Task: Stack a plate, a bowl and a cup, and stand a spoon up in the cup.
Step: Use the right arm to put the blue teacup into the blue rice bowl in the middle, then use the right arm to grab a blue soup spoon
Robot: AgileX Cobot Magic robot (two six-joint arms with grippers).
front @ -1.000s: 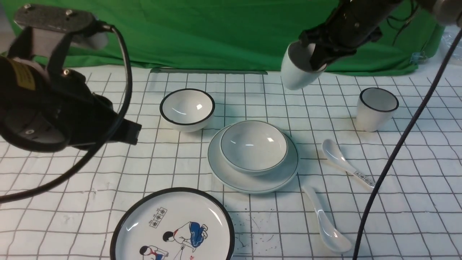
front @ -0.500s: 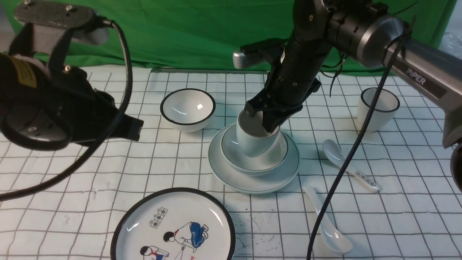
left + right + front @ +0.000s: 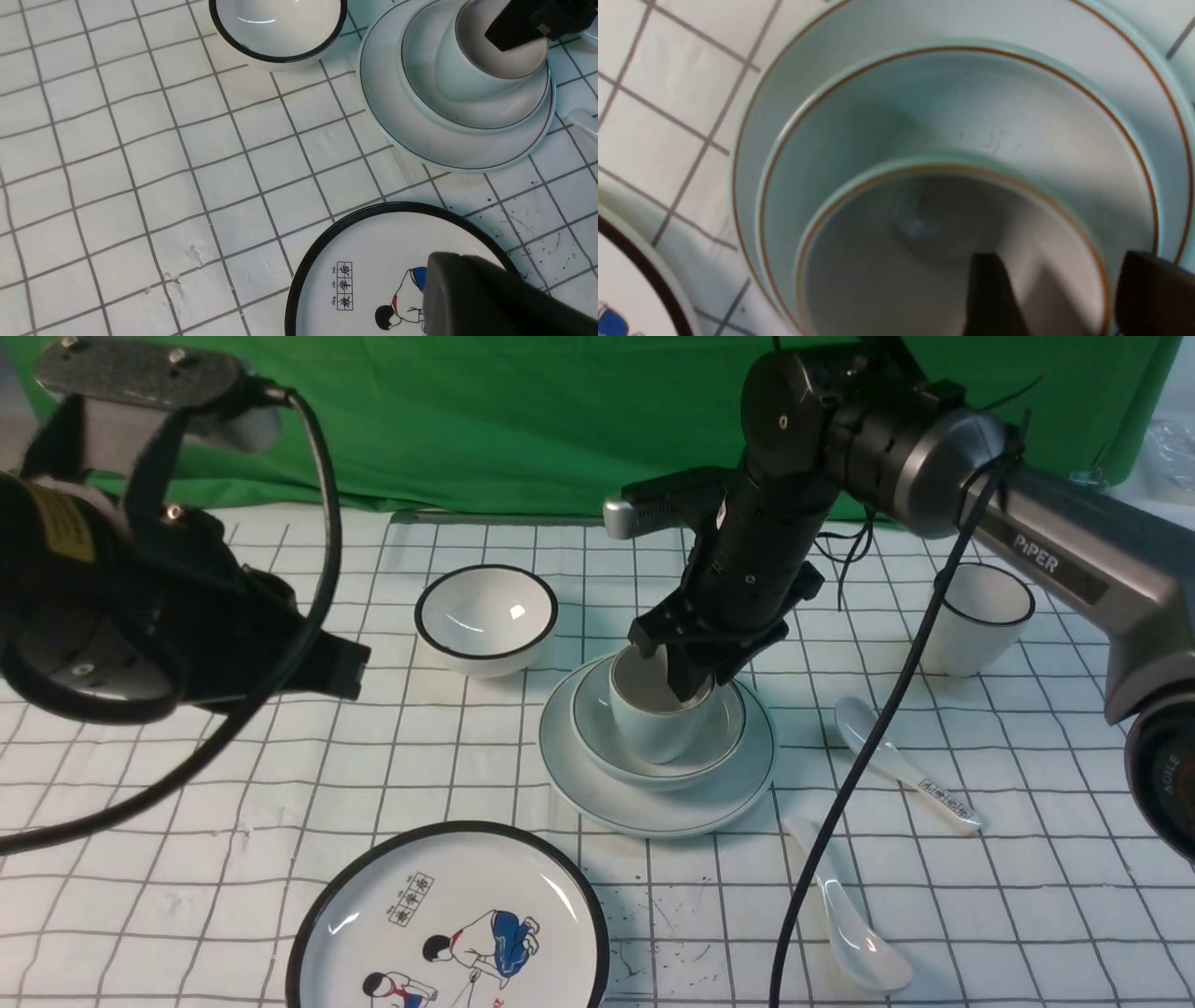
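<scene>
The pale green-white cup stands upright in the wide shallow bowl, which sits on the plain plate at mid-table. My right gripper points down over the cup, jaws apart. One finger is inside the cup and one outside its rim, seen in the right wrist view. The inner finger stands clear of the cup wall. The plain white spoon lies on the cloth in front of and right of the plate. My left gripper hangs empty at the left, above the cartoon plate.
A black-rimmed bowl stands behind and left of the stack. A black-rimmed cup stands at the back right. A spoon with printed characters lies right of the plate. The cartoon plate lies at the front edge.
My right arm has carried the cup down from high at the back into the bowl. The cup was tilted half a second ago and now stands upright. The left arm has not moved.
</scene>
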